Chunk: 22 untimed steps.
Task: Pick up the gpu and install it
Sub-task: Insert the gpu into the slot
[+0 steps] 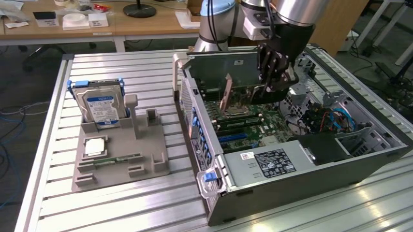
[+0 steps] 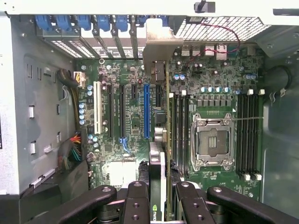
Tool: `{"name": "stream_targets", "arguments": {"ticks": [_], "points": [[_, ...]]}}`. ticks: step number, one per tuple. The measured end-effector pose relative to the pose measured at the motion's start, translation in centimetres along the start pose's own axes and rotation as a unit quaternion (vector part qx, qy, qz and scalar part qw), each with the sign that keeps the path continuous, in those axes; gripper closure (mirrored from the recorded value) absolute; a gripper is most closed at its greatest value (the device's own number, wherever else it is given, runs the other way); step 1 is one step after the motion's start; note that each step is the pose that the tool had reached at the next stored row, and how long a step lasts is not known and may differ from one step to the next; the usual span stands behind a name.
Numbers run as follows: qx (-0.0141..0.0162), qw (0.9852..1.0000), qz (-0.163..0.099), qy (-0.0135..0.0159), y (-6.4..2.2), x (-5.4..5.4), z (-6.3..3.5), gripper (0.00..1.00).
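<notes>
Your tool [image 2: 161, 198] is pinching the gpu [image 2: 158, 161] by its upper edge, 1 finger [image 2: 135, 200] on each face. The card hangs edge-down inside the open computer case [image 1: 310, 179], over the motherboard [image 2: 133, 121]. Its silver bracket [image 2: 159, 46] points at the case's rear wall, where the blue slot clips [image 2: 84, 21] sit.

In the wrist view the card runs parallel to the long blue slot [image 2: 146, 109] and just beside it, on the side of the memory slots [image 2: 180, 130]. You cannot tell whether its contacts touch any slot; I'd judge it not seated.

If the card is off line with its slot, pressing down could flex the board or scrape the contacts. The bracket could also catch the rear frame and tilt the card.

The case stands toward the bench [image 1: 129, 208] edge at the exterior view's right. The gray tray [image 1: 119, 162] holding the hard drive [image 1: 100, 104] sits well apart, near the opposite edge.
</notes>
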<state>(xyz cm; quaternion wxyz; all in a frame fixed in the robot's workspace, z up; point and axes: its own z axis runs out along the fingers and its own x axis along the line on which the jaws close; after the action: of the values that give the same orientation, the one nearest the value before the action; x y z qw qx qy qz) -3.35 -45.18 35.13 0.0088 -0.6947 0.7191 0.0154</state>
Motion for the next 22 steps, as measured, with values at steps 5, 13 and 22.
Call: {"name": "stream_targets", "arguments": {"ticks": [5, 13, 22], "points": [[0.0, 1.0, 0.0, 0.0001, 0.01, 0.0, 0.04, 0.73], [0.0001, 1.0, 0.0, -0.0001, 0.77, 0.03, 0.24, 0.73], [0.0, 1.0, 0.0, 0.0, 0.83, 0.2, 0.89, 0.73]]}}
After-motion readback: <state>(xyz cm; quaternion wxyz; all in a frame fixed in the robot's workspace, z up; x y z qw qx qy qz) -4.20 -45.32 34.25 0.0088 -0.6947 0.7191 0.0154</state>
